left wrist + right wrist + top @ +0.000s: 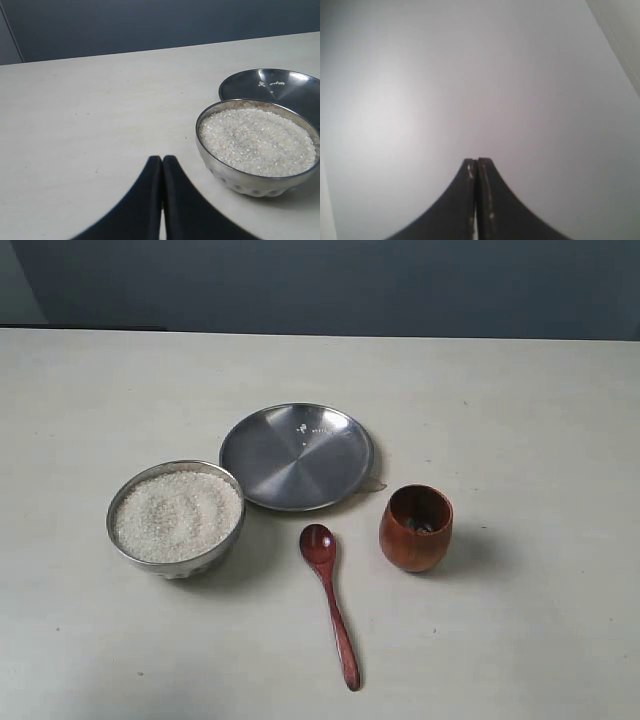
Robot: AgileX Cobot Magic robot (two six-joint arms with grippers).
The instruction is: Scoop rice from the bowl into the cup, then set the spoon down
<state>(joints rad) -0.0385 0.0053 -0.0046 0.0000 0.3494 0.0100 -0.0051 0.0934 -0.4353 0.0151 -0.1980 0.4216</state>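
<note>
Currently the spoon (330, 605) is lying flat on the table (540, 640), just in front of the plate (280, 465), with nothing gripping it. Its long axis is running away from the plate: the head is pointing at the plate's rim and the handle is trailing toward the camera, slightly rightward. The bowl (185, 562), sitting front-left of the plate, is holding the rice (177, 515). The cup (415, 540) is standing upright front-right. The left gripper (162, 159) is sitting clamped on nothing, and the right gripper (477, 161) is likewise pinched closed, empty.
</note>
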